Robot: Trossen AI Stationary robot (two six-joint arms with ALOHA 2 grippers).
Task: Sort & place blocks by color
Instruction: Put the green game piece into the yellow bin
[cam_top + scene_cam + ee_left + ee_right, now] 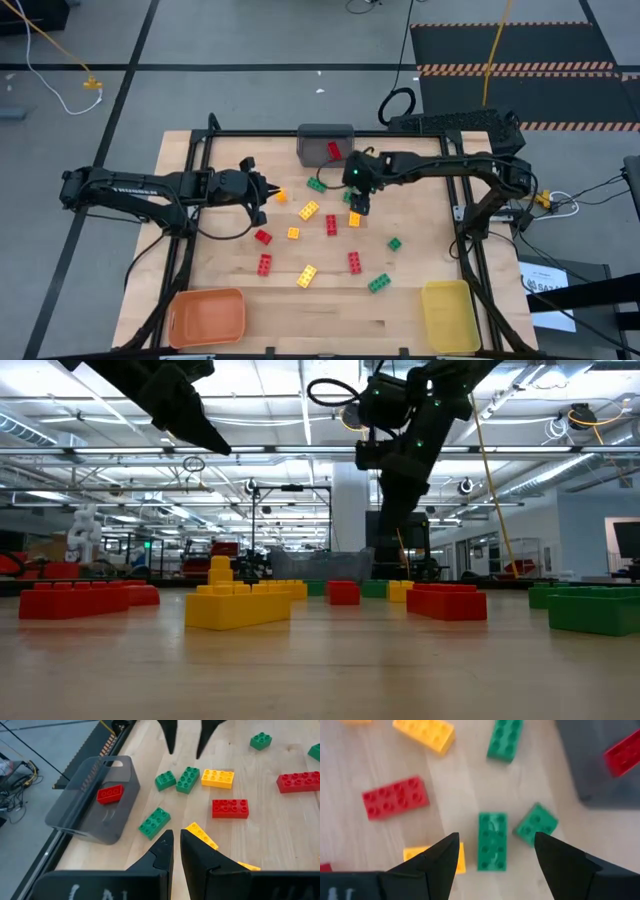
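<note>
The right gripper hangs wide open over a long green brick, likely light, rigid and slick, best pinched across its long sides.

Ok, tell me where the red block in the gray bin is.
High view: the red block lies inside the gray bin at the table's far edge, just beyond the right gripper.

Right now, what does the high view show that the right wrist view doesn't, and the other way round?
Only the high view shows the whole table: the orange bin, the yellow bin, the left tool over the left side, and blocks scattered toward the front, like a yellow block.

Only the right wrist view shows the right tool open, its fingers either side of a long green block, with a smaller green block beside it.

Both show the gray bin holding one red block.
</note>
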